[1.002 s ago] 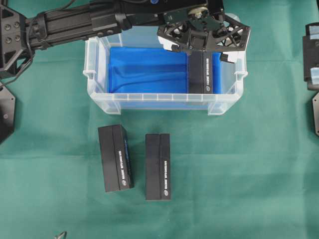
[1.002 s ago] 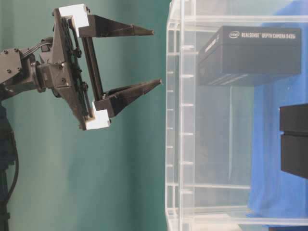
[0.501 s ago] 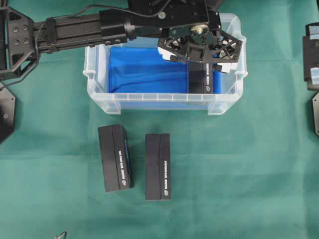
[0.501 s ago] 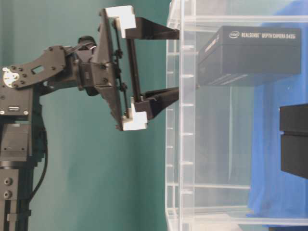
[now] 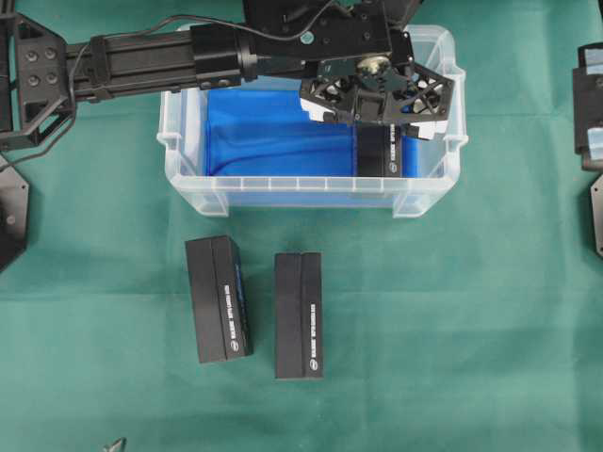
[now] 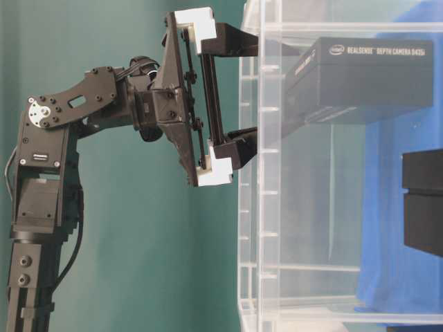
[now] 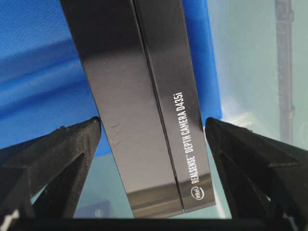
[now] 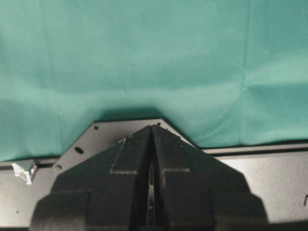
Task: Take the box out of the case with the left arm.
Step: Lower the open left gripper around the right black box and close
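The box (image 5: pixel 379 156), long and black with white REALSENSE lettering, lies in the right end of the case (image 5: pixel 292 185), a clear tub with a blue floor lining. My left gripper (image 5: pixel 379 118) reaches down into the case and is open. In the left wrist view its two black fingers (image 7: pixel 72 149) stand either side of the box (image 7: pixel 144 106), with a gap on both sides. The table-level view shows the fingers (image 6: pixel 239 41) past the case's clear wall (image 6: pixel 259 207), flanking the box (image 6: pixel 367 76). My right gripper (image 8: pixel 153 127) is shut and holds nothing.
Two more black boxes (image 5: pixel 218 298) (image 5: pixel 299 314) lie on the green cloth in front of the case. The right arm (image 5: pixel 589 104) is parked at the right edge. The left arm's long black segment (image 5: pixel 141 56) runs over the case's back left corner.
The left gripper has moved from above the case's back rim down into the case, and its open fingers now flank the box. The box has not moved.
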`<move>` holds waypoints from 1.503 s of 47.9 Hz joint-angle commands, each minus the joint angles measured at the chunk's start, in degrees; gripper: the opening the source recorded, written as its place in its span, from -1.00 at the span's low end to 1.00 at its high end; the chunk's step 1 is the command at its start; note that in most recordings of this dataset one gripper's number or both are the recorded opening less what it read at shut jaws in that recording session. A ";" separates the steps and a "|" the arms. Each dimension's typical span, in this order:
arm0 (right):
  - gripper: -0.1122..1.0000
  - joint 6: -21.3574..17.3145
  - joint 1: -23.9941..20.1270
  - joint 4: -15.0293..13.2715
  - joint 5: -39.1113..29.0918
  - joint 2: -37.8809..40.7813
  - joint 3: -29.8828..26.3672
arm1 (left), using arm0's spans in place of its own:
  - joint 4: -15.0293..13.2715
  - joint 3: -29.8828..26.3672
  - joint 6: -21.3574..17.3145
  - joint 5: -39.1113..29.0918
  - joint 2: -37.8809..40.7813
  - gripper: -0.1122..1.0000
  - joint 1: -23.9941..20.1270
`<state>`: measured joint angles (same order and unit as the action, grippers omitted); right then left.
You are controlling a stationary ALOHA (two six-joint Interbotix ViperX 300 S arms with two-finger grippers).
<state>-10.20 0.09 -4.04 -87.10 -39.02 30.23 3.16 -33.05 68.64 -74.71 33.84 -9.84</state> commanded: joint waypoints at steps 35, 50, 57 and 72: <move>-0.80 -0.09 0.00 0.18 0.18 0.00 -0.62 | -0.09 5.27 1.76 4.48 -0.70 0.74 -0.09; -0.80 -0.09 0.09 0.18 0.18 -0.09 -0.62 | -0.35 4.92 1.93 5.71 -0.62 0.43 0.09; -0.80 -0.09 0.09 0.35 0.18 -0.09 -0.62 | -0.88 4.92 2.46 5.71 -0.62 0.31 0.26; -0.80 -0.09 0.00 0.44 0.18 0.00 -0.62 | -0.88 4.92 2.64 5.27 -0.88 0.31 0.53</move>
<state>-10.28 0.09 -3.69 -87.10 -39.02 30.23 2.37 -27.25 71.19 -69.52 34.54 -9.76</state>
